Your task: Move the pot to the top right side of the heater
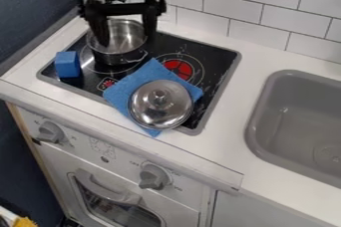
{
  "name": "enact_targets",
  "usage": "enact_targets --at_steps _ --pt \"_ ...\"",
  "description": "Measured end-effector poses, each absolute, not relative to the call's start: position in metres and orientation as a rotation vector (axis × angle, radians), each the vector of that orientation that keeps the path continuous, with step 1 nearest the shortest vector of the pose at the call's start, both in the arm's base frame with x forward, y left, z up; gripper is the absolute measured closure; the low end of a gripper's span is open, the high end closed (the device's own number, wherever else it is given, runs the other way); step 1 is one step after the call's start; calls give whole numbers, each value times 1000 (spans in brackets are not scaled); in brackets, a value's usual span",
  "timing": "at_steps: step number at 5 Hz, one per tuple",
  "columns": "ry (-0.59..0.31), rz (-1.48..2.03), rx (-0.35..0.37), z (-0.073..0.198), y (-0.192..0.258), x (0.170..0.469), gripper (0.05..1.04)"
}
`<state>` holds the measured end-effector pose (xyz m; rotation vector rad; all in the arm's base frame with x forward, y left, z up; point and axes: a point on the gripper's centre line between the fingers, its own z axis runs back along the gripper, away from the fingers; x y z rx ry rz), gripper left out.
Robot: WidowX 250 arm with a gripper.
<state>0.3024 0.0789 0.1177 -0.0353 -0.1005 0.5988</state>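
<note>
At the upper left of the heater (216, 66), the steel pot (121, 43) sits upright beneath the black gripper (126, 41), its open mouth facing up. The jaws are spread wide — one overlaps the left part of the pot's opening in the view, the other hangs by its right rim — so that most of the pot's mouth shows between them. Whether either one touches the metal, I cannot tell.

The gripper's body covers part of the wall behind, and the upper arm is cut off by the top edge. One jaw hides a strip of the pot's rim and inside; the pot, in turn, covers some of the cooking surface below it. A blue cloth (126, 91) lies over the near part of the heater and past its front edge, with a metal lid (150, 111) resting on it, knob up. Left of the pot stands a blue block (67, 64). The sink (263, 106) runs out of view at the right, and something yellow (25, 222) is cut off at the bottom left — too little shows to name it.
</note>
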Motion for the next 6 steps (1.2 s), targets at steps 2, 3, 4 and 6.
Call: enact_targets --at_steps 2,3,4,6 --pt "-82 1043 -80 85 106 317 83" --pt "-125 1191 -68 81 118 322 83" --pt "-149 1282 -41 75 128 330 83" --pt "-133 1361 28 55 146 341 83"
